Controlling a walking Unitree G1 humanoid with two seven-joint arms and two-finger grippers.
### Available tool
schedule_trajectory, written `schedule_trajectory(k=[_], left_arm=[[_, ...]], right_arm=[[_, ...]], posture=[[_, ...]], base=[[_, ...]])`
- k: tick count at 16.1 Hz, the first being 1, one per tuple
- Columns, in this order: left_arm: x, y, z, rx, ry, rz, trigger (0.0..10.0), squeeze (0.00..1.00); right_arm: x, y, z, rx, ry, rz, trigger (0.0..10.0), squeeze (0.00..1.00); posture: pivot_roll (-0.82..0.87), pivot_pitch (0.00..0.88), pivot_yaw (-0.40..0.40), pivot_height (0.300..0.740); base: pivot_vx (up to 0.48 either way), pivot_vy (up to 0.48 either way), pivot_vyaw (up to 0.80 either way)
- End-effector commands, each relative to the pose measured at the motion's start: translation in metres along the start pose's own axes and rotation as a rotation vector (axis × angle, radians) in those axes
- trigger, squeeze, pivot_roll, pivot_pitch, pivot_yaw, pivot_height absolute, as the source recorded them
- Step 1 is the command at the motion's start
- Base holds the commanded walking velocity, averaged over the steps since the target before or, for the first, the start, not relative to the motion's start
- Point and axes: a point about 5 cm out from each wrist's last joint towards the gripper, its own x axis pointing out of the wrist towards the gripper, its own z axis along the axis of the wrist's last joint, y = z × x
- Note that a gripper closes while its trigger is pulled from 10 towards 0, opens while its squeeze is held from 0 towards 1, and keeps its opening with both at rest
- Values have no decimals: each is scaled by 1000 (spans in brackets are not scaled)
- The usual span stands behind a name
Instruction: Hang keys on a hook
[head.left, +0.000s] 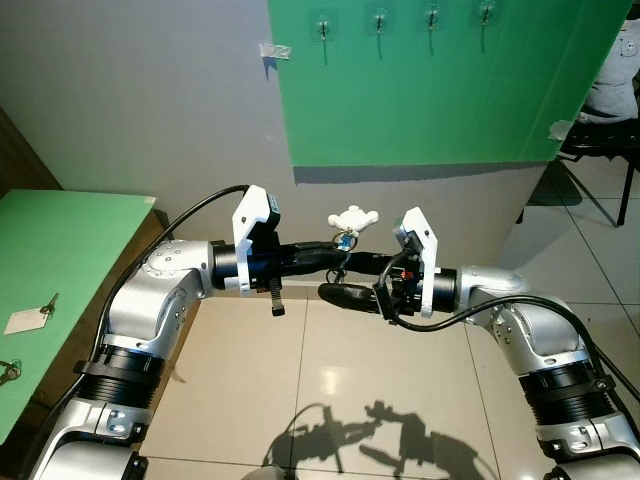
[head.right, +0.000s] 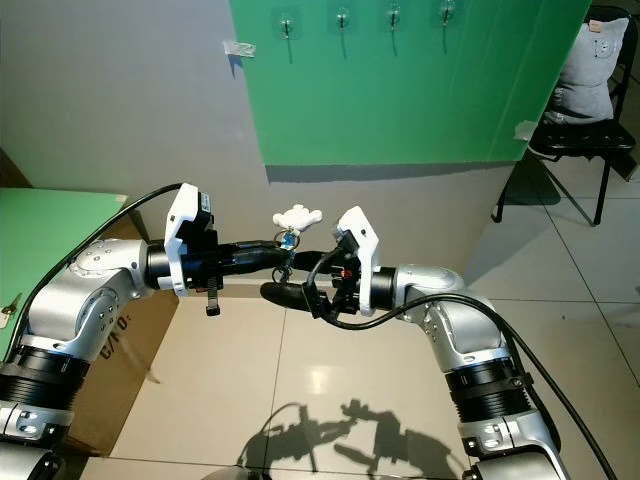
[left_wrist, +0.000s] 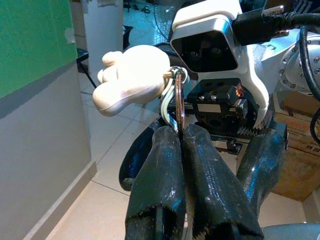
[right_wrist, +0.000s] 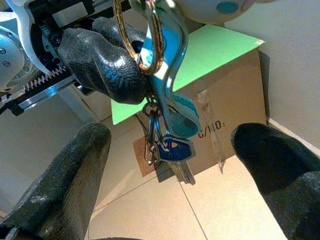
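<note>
Far left, a green tabletop (head.left: 70, 260) carries a spare tagged key. In front of the robot, the left hand (head.left: 340, 250) reaches rightward at chest height with its fingers pinched tight on the ring of the keys (right_wrist: 167, 145). A white charm (head.left: 351, 216) sits above the grip, and the blue key dangles straight down below it. The right hand (head.left: 345, 294) points leftward just beneath and beside the left one, its fingers spread wide with the hanging key between them, gripping nothing. The hooks (head.left: 379, 22) sit in a row high on the green wall panel (head.left: 430, 100), far beyond and above both hands. My guess is a handover comes first, the right hand being nearer those hooks.
</note>
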Motion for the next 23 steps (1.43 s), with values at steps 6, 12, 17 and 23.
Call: schedule_trajectory(k=[6,12,17,23], left_arm=[[-4,0,5,27,9,6,0,0],[-1,1,7,35,8,0,0,0],[-1,1,9,35,1,-5,0,0],[-3,1,8,28,-1,0,0,0]], right_arm=[[-6,-2,6,-18,-6,-15,10000,0],[-5,-2,7,-20,-9,-13,10000,0],[-3,-2,9,-16,-36,-11,0,0],[-4,0,10,-11,-50,-2,0,0]], posture=[[-248,0,120,740],[-251,0,121,740],[-251,0,122,740],[-251,2,123,740]], base=[[0,0,0],[0,0,0],[0,0,0],[0,0,0]])
